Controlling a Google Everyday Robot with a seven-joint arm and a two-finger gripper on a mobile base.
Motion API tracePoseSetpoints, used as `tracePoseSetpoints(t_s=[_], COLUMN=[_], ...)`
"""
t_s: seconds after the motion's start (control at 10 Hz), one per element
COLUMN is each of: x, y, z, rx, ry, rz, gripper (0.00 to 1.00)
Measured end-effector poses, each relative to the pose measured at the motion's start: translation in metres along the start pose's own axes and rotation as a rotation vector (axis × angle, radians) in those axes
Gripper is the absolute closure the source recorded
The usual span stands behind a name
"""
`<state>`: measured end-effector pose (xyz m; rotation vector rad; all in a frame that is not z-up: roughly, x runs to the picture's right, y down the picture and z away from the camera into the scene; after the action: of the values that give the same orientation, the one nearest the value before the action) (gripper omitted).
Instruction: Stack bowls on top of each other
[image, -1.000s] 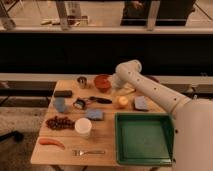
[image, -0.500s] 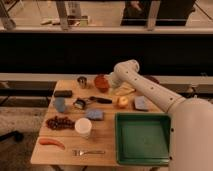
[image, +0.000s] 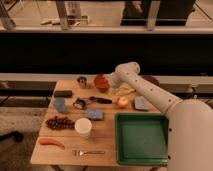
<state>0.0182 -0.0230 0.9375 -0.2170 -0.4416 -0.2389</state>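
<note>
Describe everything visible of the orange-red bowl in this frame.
The orange-red bowl is round and glossy, perhaps plastic, standing upright on the wooden table near its far edge, beside the small metal cup. What it holds, if anything, cannot be seen. The gripper is at its right side in the picture, by the rim; contact cannot be judged.

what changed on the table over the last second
Very little. The arm edged slightly left toward the red bowl, and its pincer sits low beside that bowl's right rim. Nothing was visibly taken hold of or let go. The red bowl, the purple bowl, the cup and the tray stayed put.
</note>
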Motion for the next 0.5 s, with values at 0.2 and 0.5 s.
tracePoseSetpoints(t_s=[0.2,0.5], x=[-0.006,-0.014], y=[0.002,0.001], z=[0.011,0.032], rx=[-0.009,-0.060], ry=[-0.006,-0.048], rz=[-0.038,-0.095], gripper=[0.20,0.20])
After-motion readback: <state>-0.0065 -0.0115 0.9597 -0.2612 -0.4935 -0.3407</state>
